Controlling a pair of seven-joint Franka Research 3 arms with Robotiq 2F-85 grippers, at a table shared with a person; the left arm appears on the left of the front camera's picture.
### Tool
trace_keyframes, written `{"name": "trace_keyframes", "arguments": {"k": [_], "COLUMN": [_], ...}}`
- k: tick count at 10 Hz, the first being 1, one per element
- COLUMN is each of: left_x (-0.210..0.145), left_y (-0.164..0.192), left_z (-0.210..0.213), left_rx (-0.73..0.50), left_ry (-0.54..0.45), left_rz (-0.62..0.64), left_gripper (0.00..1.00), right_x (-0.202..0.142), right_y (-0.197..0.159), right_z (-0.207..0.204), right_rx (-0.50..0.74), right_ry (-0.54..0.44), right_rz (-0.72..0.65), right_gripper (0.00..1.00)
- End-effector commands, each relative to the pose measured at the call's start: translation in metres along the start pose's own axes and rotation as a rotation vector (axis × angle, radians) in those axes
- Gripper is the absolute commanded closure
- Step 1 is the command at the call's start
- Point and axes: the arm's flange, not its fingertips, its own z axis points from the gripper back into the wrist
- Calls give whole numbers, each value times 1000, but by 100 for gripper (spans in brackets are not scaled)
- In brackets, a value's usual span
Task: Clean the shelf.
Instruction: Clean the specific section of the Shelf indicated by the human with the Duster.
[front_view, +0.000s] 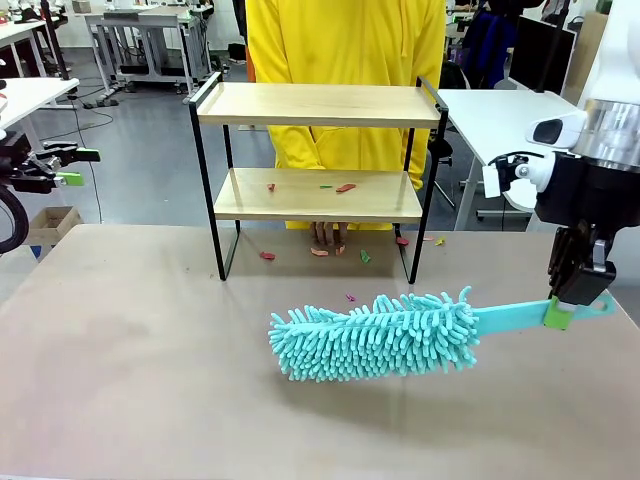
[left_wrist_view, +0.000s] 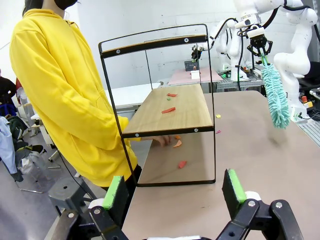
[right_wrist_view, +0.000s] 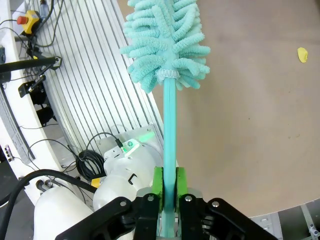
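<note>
Currently my right gripper (front_view: 558, 312) is clamped on the end of the handle (front_view: 510, 318) of the teal duster (front_view: 375, 335), green pads pressed flat on both faces of it. My left gripper (front_view: 78, 167) stands with its jaws wide apart and nothing between them, well off the left end of the shelf (front_view: 300, 105).

Position of the work item: the shelf stands on the table (front_view: 150, 380), on the far side of the duster from me, with the person close behind it. Its lower board (front_view: 300, 200) carries several small coloured scraps (front_view: 345, 187). More lie on the table beneath the shelf, near the person's hand (front_view: 328, 233).

Governing relation: the duster's long axis runs nearly parallel to the shelf's front edge, with the head in front of the shelf's right half and the handle reaching out past its right end. The head appears to hang low over the table, below the lower board. My right gripper is the nearer one and holds the tool. In my judgement the head must rise to the lower board and advance between the front posts. The black posts and side rails are the likely snag.
</note>
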Motion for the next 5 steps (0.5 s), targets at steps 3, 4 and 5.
{"name": "trace_keyframes", "arguments": {"k": [3,4,5], "left_x": [2,2,2], "left_y": [-1,-1,-1], "left_z": [-1,-1,-1], "left_rx": [-2,-2,-2], "left_ry": [0,0,0], "left_rz": [-1,-1,-1], "left_gripper": [0,0,0], "right_x": [3,3,3], "right_y": [0,0,0], "right_z": [2,2,2], "right_rx": [-8,-8,-8], "right_ry": [-11,-11,-11], "right_rz": [-9,-9,-9], "right_gripper": [87,87,87]}}
